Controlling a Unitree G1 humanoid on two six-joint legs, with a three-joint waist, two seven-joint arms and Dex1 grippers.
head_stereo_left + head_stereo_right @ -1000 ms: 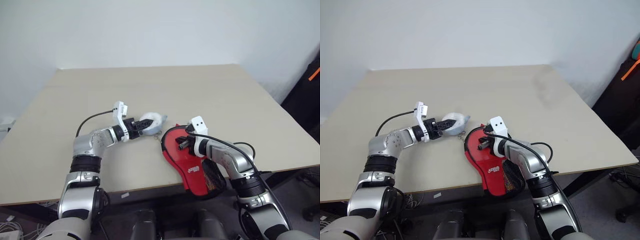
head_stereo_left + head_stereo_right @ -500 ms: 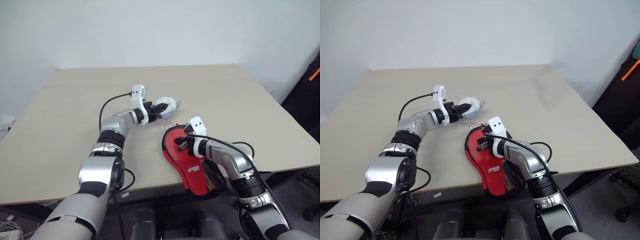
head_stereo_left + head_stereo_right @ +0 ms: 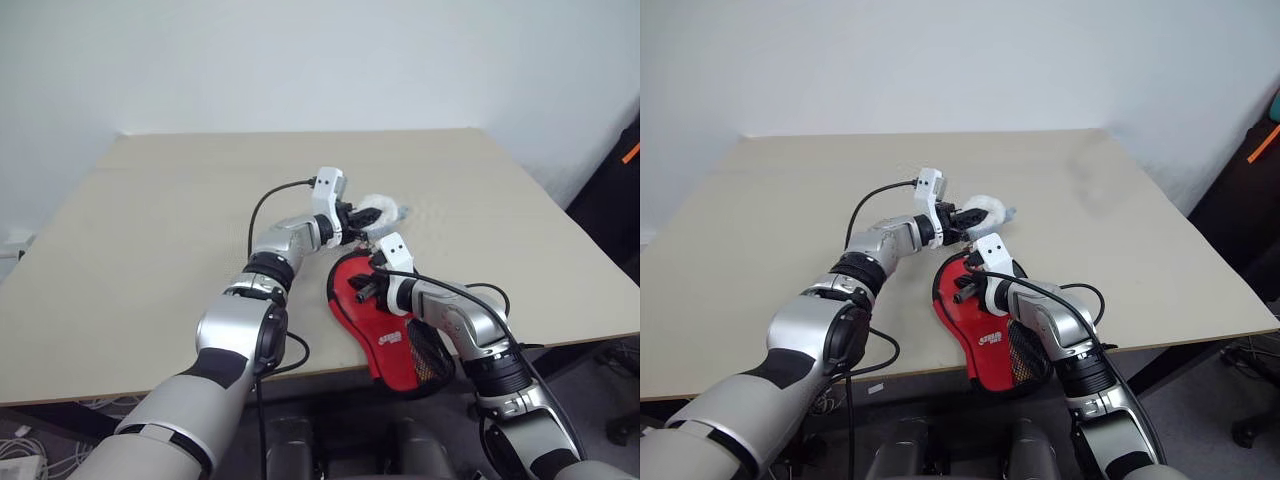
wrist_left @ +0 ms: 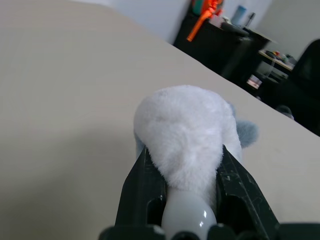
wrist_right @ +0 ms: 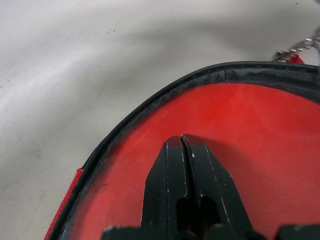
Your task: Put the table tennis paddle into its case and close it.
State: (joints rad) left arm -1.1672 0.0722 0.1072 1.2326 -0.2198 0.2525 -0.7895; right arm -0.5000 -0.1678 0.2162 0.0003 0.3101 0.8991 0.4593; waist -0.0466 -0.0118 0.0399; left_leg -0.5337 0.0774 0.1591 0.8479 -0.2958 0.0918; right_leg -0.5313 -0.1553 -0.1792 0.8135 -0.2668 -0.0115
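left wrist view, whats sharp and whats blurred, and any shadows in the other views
Left wrist view: the fluffy white toy and the fingers gripping it are sharp; the dark clutter beyond the table edge is soft. Right wrist view: a broad soft shadow lies on the table beside the case. Left eye view: even light, no glare on the table.

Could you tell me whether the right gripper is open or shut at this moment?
Shut: the right gripper has its two black fingers pressed together with no gap, tips on the red case.
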